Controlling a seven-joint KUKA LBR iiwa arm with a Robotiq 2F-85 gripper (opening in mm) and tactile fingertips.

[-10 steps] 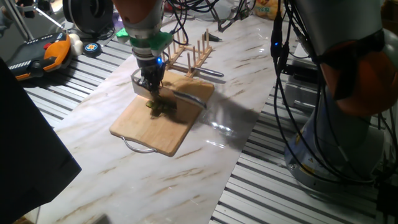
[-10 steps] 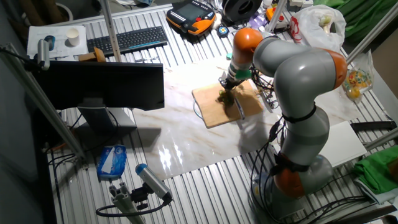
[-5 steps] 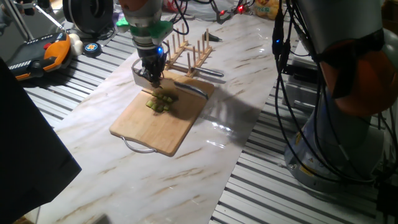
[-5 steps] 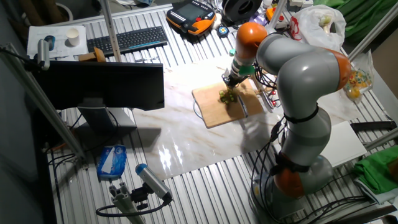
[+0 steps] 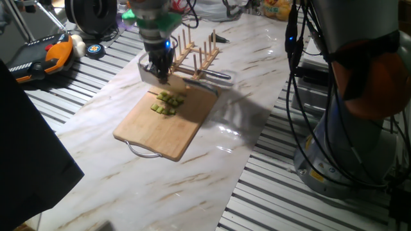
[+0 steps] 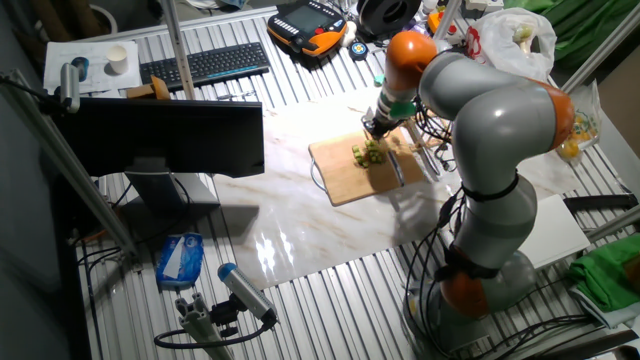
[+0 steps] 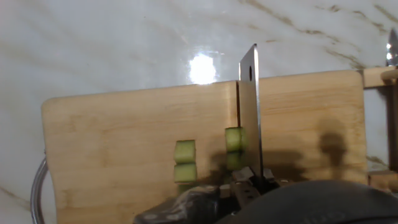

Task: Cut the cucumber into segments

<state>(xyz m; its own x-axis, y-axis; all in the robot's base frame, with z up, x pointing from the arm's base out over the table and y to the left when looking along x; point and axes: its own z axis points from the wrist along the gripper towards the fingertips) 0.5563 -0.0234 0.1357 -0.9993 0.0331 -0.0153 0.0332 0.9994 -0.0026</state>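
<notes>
My claw (image 5: 158,74), clenched on a knife (image 7: 250,118), hangs above the board (image 5: 144,128); segments (image 5: 166,103) lie just below the blade.

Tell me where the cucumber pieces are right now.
In one fixed view the segments sit clustered on the wooden cutting board, toward its far end, just below the pincer and its knife blade.

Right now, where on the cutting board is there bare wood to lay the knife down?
The half of the cutting board toward its metal handle is bare. The far end is crowded: the segments lie there with the pincer and knife above them, and the wooden rack just beyond.
</notes>
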